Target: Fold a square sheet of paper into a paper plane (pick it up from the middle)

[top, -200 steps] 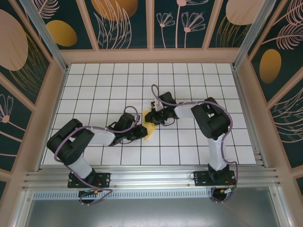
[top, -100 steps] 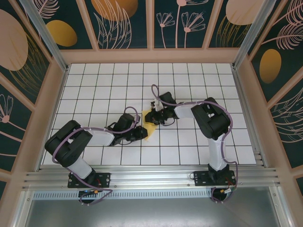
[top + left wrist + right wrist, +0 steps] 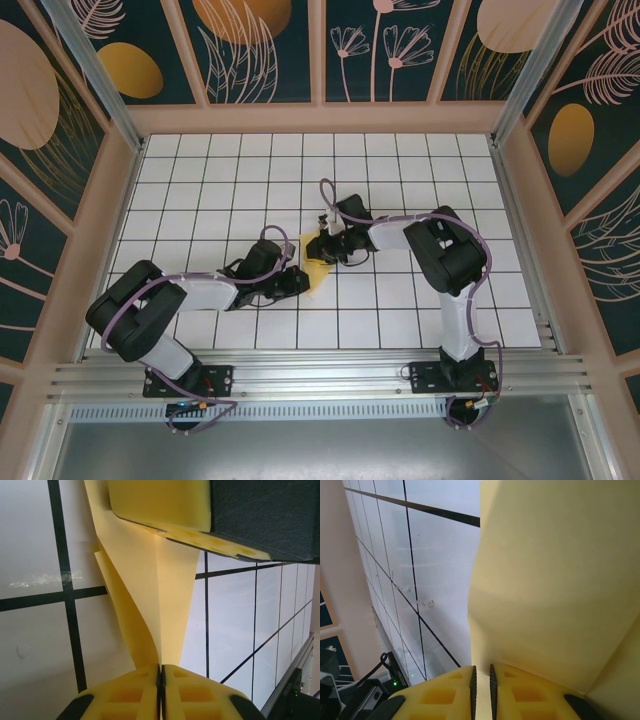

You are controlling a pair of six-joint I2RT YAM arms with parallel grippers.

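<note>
The square sheet of paper [image 3: 316,266] is pale yellow, folded and creased, and held just above the white tiles between the two grippers. My left gripper [image 3: 299,281] is shut on the paper's near corner; in the left wrist view the folded layers [image 3: 150,605] run up from the closed jaws [image 3: 161,669] toward the right gripper's yellow finger [image 3: 165,505]. My right gripper [image 3: 326,246] grips the far edge. In the right wrist view the paper [image 3: 555,580] slips into the narrow slit between its jaws [image 3: 481,674].
The white grid table [image 3: 400,170] spreads out all around the paper. Wooden walls [image 3: 320,118] enclose the back and sides, and an aluminium rail [image 3: 320,375] runs along the near edge by the arm bases.
The left arm's elbow has swung left and lower, and its gripper has pulled slightly left and tightened on the paper. The right arm has stayed still.
</note>
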